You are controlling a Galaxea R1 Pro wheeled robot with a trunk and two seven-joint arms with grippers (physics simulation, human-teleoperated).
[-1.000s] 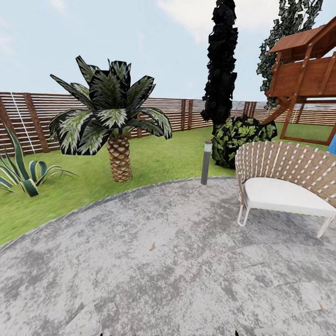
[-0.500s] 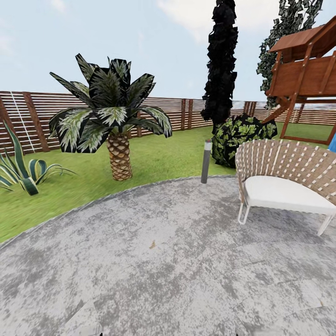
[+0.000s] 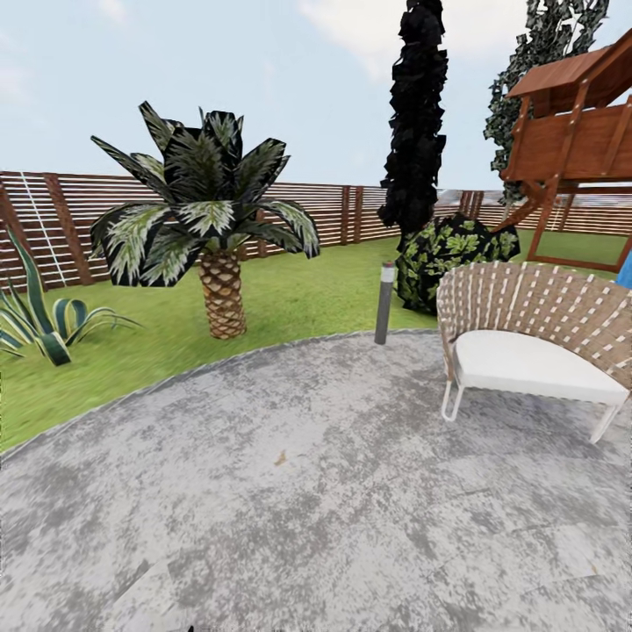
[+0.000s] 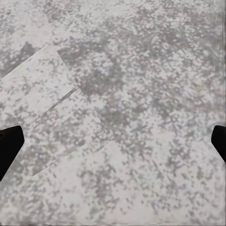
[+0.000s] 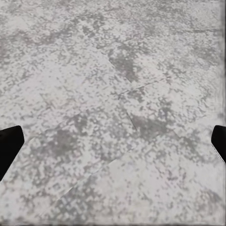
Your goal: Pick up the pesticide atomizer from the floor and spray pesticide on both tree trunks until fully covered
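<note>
I hold both arms low over the grey paving [image 3: 333, 491] for travel; the left gripper [image 4: 113, 141] and right gripper [image 5: 113, 141] each show fingertips spread wide apart, holding nothing. Beyond the paving stand a woven chair [image 3: 535, 329], a lamp post [image 3: 384, 303] and a short palm [image 3: 211, 237]; the fence [image 3: 53, 219] closes the lawn. I cannot locate the spray bottle from here.
</note>
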